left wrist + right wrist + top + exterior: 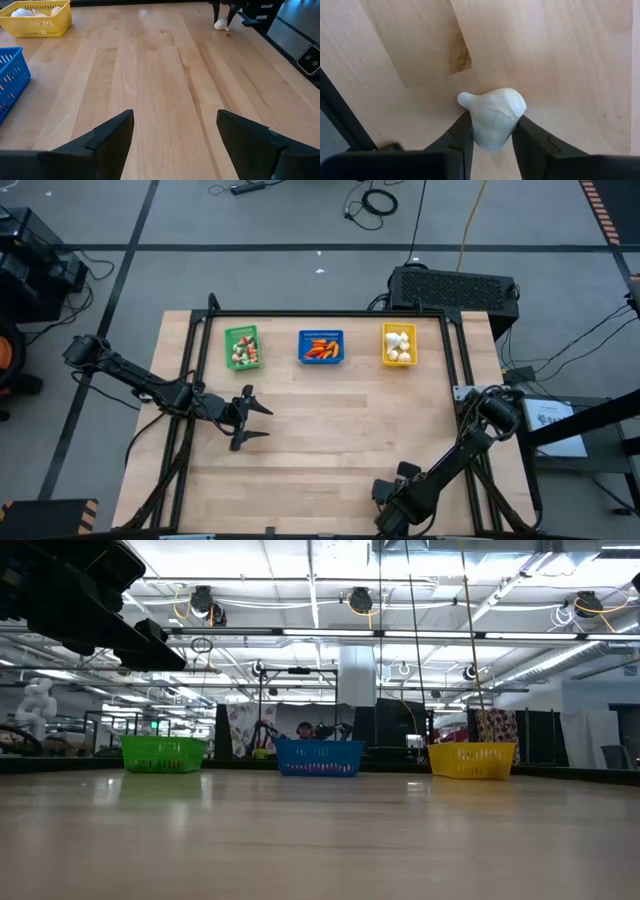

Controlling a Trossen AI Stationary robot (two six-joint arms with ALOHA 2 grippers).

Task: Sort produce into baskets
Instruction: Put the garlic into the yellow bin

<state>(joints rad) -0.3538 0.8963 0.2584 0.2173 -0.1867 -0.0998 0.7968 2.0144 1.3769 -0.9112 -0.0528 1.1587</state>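
1. The high view looks straight down from well above, taking in the whole wooden table [330, 430], both arms and the floor around.
2. The low view sits at table-top height, facing level across the wood to three baskets in a row: green basket [162, 754], blue basket [319, 757], yellow basket [472, 760], with the room behind.
3. The left wrist view looks forward low over the table, sharing the blue and yellow baskets.
4. The right wrist view points down very close at the wood and a white garlic bulb [493, 116].
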